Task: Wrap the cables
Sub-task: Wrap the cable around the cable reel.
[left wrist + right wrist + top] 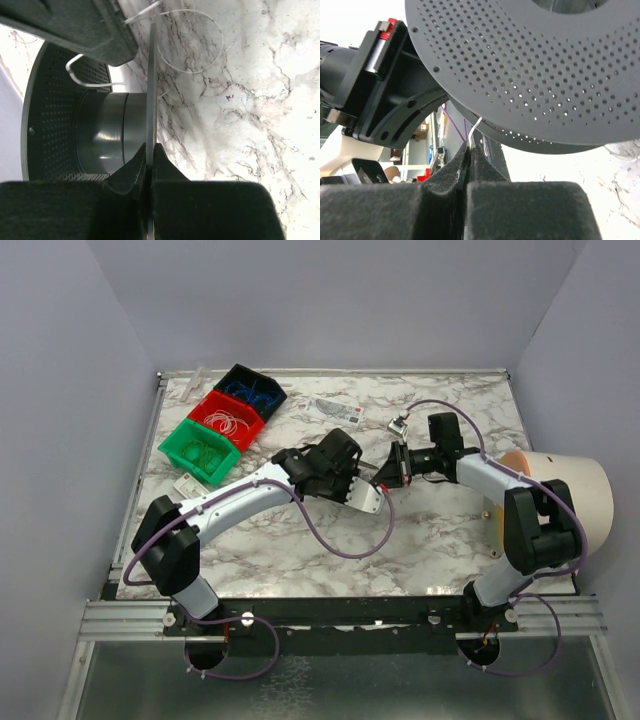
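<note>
left fingers (143, 161) clamped tight on the thin flange edge of the perforated black spool (60, 125), its smooth hub glossy. right fingers (465, 161) pinch the thin white cable (474, 127) end; a loop lies on the veined marble worktop (260, 125) at 1 o'clock.
</note>
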Robot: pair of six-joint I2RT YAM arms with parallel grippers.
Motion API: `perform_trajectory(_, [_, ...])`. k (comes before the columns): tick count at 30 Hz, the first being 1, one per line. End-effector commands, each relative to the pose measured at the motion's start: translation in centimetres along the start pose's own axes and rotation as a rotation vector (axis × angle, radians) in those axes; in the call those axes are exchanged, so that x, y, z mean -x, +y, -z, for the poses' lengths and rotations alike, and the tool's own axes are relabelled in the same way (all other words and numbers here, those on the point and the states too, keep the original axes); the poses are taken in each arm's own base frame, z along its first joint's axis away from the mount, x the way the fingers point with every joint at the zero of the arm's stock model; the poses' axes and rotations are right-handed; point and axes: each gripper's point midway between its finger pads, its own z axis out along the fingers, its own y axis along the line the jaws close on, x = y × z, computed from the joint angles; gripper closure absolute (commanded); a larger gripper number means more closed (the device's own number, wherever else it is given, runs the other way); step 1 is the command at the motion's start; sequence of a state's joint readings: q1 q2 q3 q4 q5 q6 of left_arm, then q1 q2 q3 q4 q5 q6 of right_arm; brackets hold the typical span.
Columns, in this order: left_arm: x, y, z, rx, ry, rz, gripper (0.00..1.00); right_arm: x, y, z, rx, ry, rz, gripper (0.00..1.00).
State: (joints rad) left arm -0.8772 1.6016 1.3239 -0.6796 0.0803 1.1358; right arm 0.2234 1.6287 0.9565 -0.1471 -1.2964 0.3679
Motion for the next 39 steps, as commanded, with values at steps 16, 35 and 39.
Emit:
perform_trajectory(16, [-0.1, 3.9, 0.6, 0.214, 0.072, 0.028, 1.00, -1.1, -0.1, -0.4, 0.026, 0.018, -0.042, 1.00])
perform_trajectory(35, [0.4, 3.3, 0.5, 0.239, 0.157, -0.073, 1.00, -0.5, -0.5, -0.4, 0.005, 0.034, -0.038, 1.00])
perform_trajectory(39, [0.1, 2.9, 0.5, 0.228, 0.168, -0.100, 1.00, -0.1, 0.0, 0.0, -0.018, 0.037, 0.004, 0.99])
